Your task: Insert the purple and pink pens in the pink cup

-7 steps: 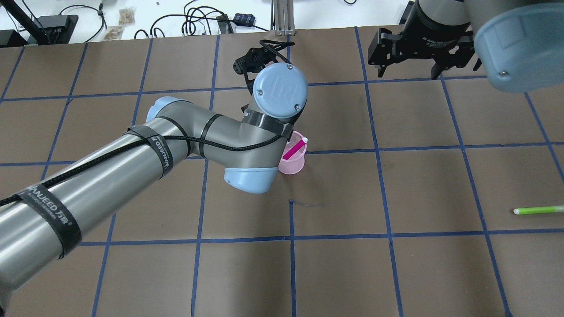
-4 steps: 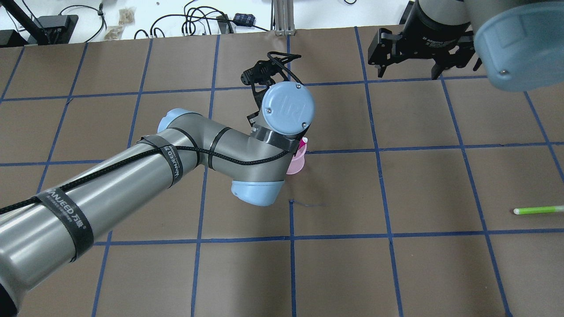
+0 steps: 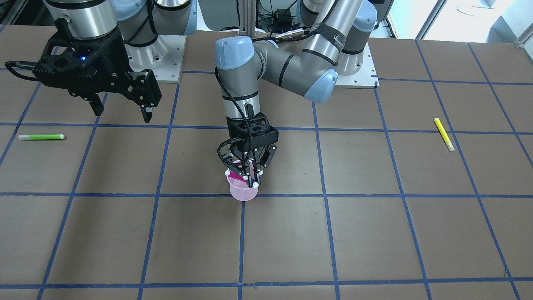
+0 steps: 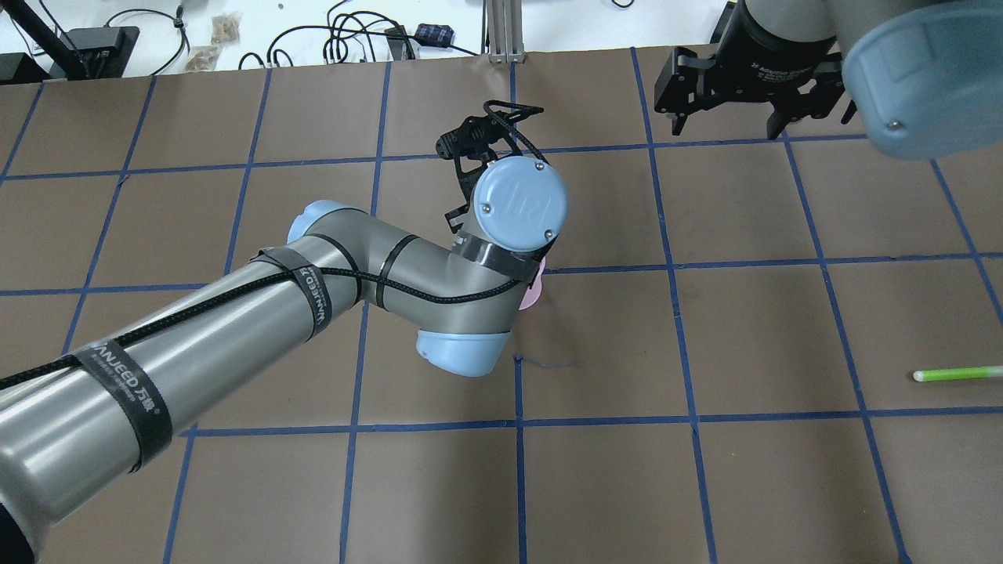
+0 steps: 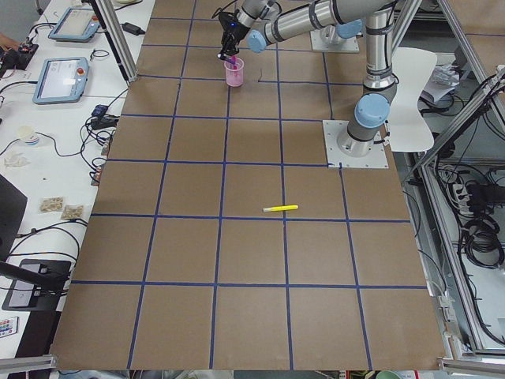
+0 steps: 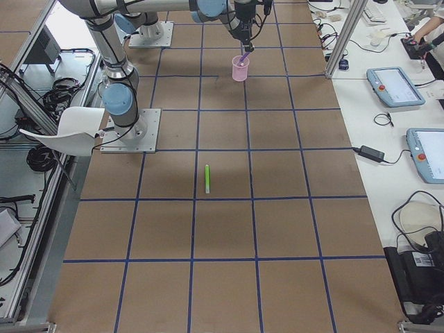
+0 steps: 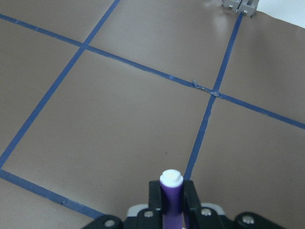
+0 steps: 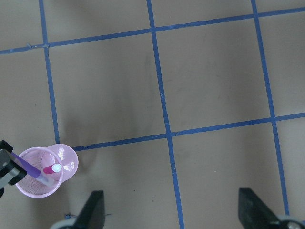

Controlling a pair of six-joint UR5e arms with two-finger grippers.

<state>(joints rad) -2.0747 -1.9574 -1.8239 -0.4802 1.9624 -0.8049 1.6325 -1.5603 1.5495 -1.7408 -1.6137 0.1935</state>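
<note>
Pink cup (image 3: 244, 192) mid-tabletop, pink pen (image 8: 50, 169) inside. Purple pen (image 8: 26, 167) tilted, lower end within the cup rim, clamped by left gripper (image 3: 250, 177) right above. Right gripper (image 3: 123, 114) fingers apart, holding nothing, raised toward tabletop's right end.

Brown table (image 3: 374, 233) with blue tape grid, pink cup (image 3: 244, 193) standing, green pen (image 3: 41, 137), yellow pen (image 3: 444, 134)

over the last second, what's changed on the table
The left gripper, shut on the purple pen, swung downward in the overhead view, and its wrist now covers nearly all of the pink cup. The purple pen's lower end sits in the cup beside the pink pen. The right gripper stayed open and parked; the green pen hasn't moved.
</note>
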